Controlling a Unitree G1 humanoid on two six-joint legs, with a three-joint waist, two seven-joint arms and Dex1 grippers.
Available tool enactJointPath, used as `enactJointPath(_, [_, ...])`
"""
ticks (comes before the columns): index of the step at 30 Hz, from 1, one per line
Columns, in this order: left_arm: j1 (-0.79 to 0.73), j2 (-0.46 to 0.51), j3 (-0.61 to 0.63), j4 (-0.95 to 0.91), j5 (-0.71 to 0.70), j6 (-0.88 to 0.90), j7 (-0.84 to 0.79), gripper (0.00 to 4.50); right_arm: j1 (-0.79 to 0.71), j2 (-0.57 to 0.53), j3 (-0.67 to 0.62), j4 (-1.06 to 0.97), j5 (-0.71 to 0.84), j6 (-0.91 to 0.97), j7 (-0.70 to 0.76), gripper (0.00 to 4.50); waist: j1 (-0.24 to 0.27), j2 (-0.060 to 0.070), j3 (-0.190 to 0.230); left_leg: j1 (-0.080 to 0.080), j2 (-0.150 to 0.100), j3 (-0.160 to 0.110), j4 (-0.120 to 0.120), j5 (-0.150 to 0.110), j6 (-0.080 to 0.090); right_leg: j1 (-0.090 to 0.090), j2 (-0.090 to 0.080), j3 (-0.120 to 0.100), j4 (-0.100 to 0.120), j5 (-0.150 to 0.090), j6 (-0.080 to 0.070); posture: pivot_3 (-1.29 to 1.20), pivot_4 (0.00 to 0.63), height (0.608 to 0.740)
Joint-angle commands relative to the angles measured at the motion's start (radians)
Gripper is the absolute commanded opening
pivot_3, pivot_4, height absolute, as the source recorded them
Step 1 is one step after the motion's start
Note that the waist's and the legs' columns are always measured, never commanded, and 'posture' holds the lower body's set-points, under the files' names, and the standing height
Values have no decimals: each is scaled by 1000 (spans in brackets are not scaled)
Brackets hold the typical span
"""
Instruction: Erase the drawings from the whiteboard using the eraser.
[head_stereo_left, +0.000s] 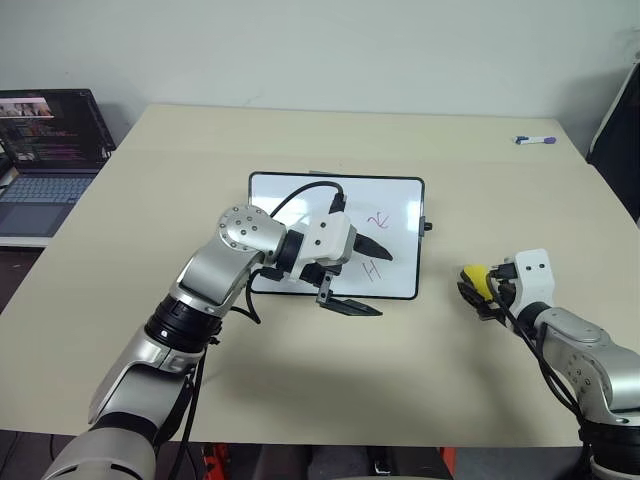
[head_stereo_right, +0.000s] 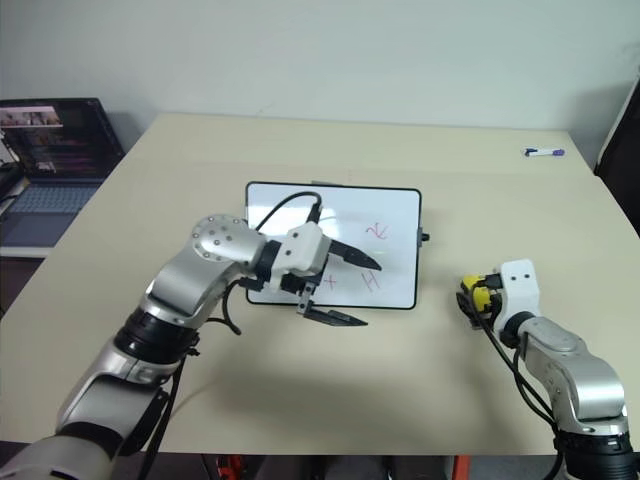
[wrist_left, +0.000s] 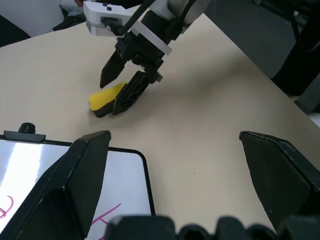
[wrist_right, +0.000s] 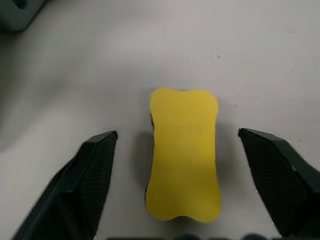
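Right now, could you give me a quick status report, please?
Right tool open, straddling the eraser on the table. Left tool open over the whiteboard. Drawings unerased. Nothing in the way.

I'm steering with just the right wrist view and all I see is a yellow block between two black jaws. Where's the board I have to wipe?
Observer: The whiteboard lies on the table, to the robot's left of the eraser, with a bare strip of table between them.
Operator: Is anything drawn on it?
Observer: Yes, pink marks: an H and a squiggle, both near the board's right end.
Operator: Where's the other arm?
Observer: The left gripper hangs over the board's near right corner with its jaws open, close to the H.
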Motion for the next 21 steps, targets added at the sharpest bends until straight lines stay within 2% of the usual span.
enactJointPath(1, [-10,-1,18,-24,-2,-2,-3,4500,-10,11,-22,-6,-16,-40,10,2816,0,0,0,0,0,0,0,0,0,0,0,0,0,0,0,0,150,740])
enactJointPath(5, [-1,9,24,-34,-4,6,1,4500,-11,19,-24,-5,-19,-41,22,1426,0,0,0,0,0,0,0,0,0,0,0,0,0,0,0,0,150,740])
enactJointPath(6, [4,13,28,-37,-5,13,7,4500,-12,22,-26,-6,-19,-42,23,1205,0,0,0,0,0,0,0,0,0,0,0,0,0,0,0,0,150,740])
enactJointPath(10, [19,24,40,-55,-9,40,24,4500,-10,27,-31,-19,-22,-40,30,1165,0,0,0,0,0,0,0,0,0,0,0,0,1,0,-1,0,150,740])
enactJointPath(16, [201,142,155,-280,-84,229,126,4500,32,-5,-5,-169,-72,-190,85,1147,-16,1,0,0,1,-1,0,0,0,-1,-2,0,2,0,-2,0,150,740])
enactJointPath(21, [292,191,212,-370,-56,363,282,4500,-49,-23,-1,-324,32,-103,141,1144,-18,1,0,3,0,-2,1,0,0,1,-2,-1,5,-1,2,0,150,740])
